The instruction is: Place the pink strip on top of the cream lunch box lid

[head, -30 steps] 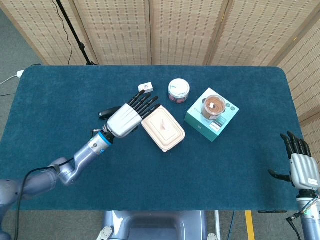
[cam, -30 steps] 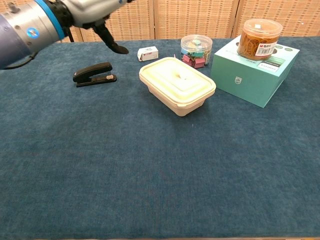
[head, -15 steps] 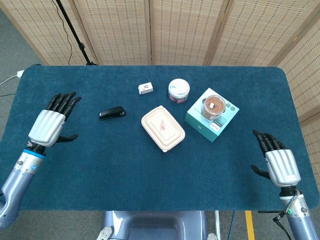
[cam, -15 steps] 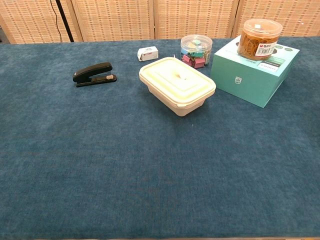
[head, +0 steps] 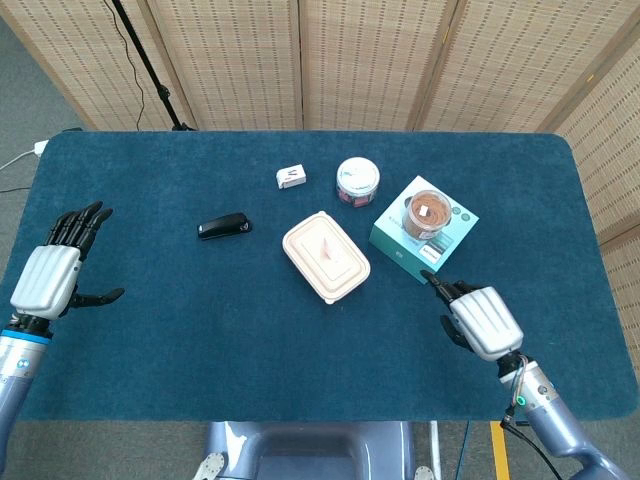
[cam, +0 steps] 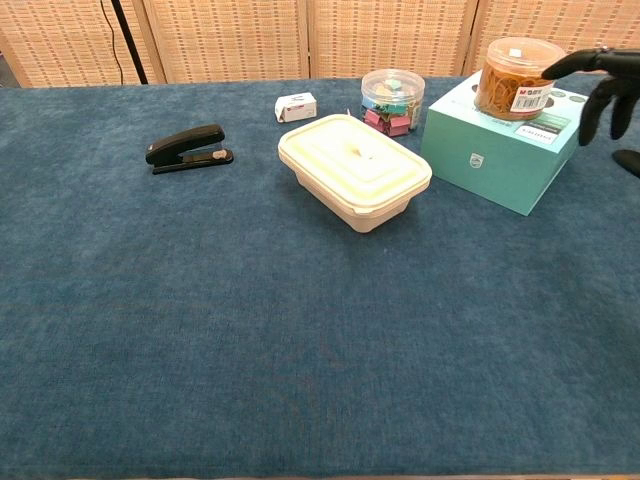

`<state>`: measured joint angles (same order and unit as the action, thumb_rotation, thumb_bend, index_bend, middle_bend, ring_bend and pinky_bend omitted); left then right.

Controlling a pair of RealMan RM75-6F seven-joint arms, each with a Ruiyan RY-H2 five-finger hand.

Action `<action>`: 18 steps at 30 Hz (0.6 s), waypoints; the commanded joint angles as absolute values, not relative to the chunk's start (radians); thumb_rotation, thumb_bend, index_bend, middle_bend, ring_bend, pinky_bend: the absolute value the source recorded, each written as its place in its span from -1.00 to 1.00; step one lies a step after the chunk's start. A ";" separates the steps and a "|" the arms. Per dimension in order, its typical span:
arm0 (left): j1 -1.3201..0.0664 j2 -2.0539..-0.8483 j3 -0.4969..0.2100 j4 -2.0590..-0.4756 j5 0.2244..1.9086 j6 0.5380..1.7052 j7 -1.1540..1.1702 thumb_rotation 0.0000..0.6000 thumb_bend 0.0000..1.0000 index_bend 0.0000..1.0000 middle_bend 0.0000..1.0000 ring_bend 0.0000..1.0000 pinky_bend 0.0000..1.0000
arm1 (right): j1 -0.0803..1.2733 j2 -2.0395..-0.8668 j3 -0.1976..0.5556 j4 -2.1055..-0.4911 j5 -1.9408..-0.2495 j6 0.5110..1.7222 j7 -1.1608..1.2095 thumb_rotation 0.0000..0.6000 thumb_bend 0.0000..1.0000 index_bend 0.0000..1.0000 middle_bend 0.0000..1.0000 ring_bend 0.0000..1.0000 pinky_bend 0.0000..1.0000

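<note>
Though lid (head: 326, 256) visible, pink strip unclear; right hand (cam: 603, 82) cut off.

Bench (head: 300, 380), near half: open blue cloth, free passage for either of my hands.
Centre: cream lunch box (head: 326, 257), lid (cam: 354, 160) on, bare cloth along its near and left sides.
Left of it, apart: black stapler (head: 224, 226).
Behind it: small white box (head: 291, 177) and clear tub of clips (head: 357, 181), close together.
Right: teal carton (head: 423, 242) topped by an orange-filled jar (head: 427, 213); my right fingers (cam: 600, 85) hang just beside the carton's near corner.
Far left edge: my left hand (head: 47, 277), well apart from everything.
</note>
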<state>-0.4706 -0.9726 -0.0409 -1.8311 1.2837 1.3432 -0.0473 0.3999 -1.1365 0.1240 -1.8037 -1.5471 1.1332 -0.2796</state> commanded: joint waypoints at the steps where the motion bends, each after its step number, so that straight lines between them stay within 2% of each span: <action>1: -0.445 -0.972 -0.042 -1.827 1.313 1.362 -0.069 1.00 -1.00 -1.00 -1.00 -1.00 -1.00 | 0.461 -1.171 0.140 -1.803 -1.515 1.062 -0.339 1.00 0.16 -0.89 -0.30 -0.20 0.15; 6: -0.423 -0.975 -0.047 -1.815 1.349 1.369 -0.087 1.00 -1.00 -1.00 -1.00 -1.00 -1.00 | 0.527 -1.206 0.164 -1.806 -1.461 0.997 -0.443 1.00 0.23 -0.93 -0.42 -0.33 0.05; 12: -0.415 -0.978 -0.061 -1.803 1.352 1.347 -0.093 1.00 -1.00 -1.00 -1.00 -1.00 -1.00 | 0.595 -1.217 0.182 -1.816 -1.370 0.916 -0.509 1.00 0.23 -1.00 -0.30 -0.24 0.03; 15: -0.411 -0.978 -0.069 -1.801 1.350 1.338 -0.096 1.00 -1.00 -1.00 -1.00 -1.00 -1.00 | 0.621 -1.223 0.186 -1.804 -1.342 0.903 -0.546 1.00 0.21 -1.00 -0.35 -0.28 -0.13; 18: -0.408 -0.979 -0.077 -1.799 1.350 1.332 -0.093 1.00 -1.00 -1.00 -1.00 -1.00 -1.00 | 0.646 -1.235 0.185 -1.784 -1.319 0.899 -0.608 1.00 0.18 -1.00 -0.33 -0.28 -0.12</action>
<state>-0.4089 -0.9791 -0.0763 -1.7995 1.3499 1.3326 -0.0933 0.6277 -1.2253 0.1831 -1.7969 -1.3371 0.9051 -0.5766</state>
